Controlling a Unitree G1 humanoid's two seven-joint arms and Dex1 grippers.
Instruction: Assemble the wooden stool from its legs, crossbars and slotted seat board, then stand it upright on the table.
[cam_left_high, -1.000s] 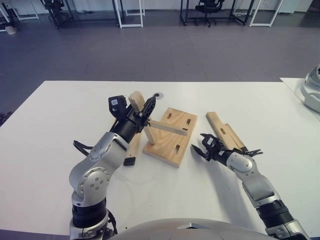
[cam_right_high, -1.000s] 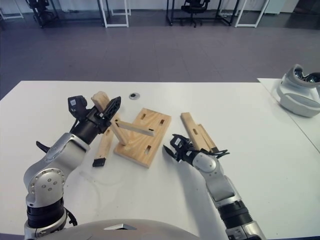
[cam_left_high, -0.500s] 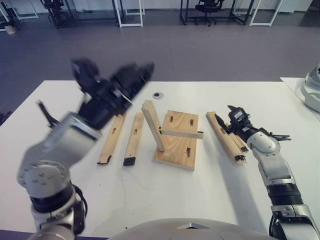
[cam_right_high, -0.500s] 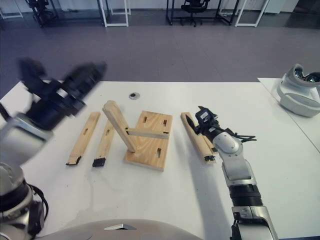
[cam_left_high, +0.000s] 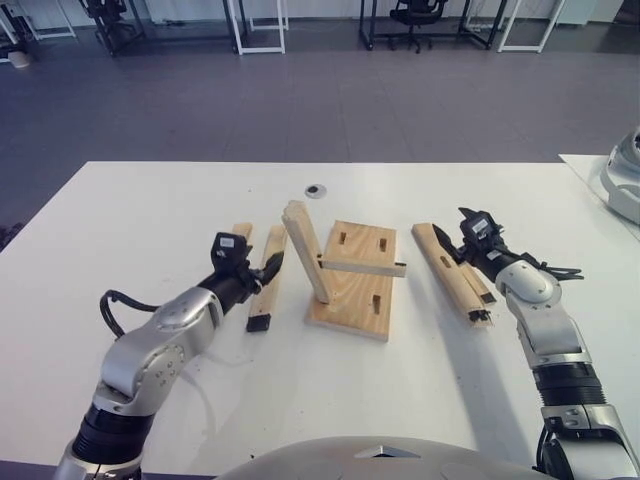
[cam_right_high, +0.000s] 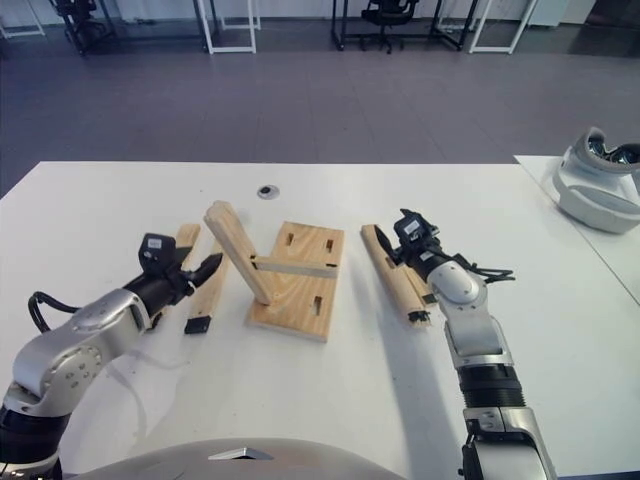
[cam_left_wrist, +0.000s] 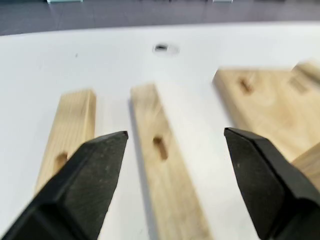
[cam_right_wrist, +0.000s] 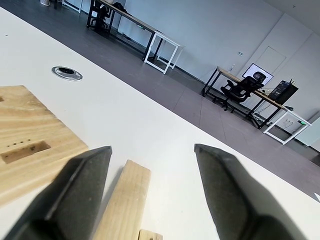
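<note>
Left gripper (cam_left_wrist: 175, 136), spread wide, hovers over a loose slotted leg (cam_left_wrist: 162, 165) at 9 o'clock of the pale seat board (cam_left_high: 352, 290). The right gripper (cam_right_wrist: 151, 150), equally wide, hangs at 3 o'clock over two wooden pieces (cam_left_high: 452, 270). A tilted leg (cam_left_high: 305, 250) with crossbar (cam_left_high: 362, 267) stands on the board, apparently slotted in.

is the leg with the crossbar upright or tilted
Tilted: the leg leans toward the robot's left, its crossbar reaching out over the flat seat board.
</note>
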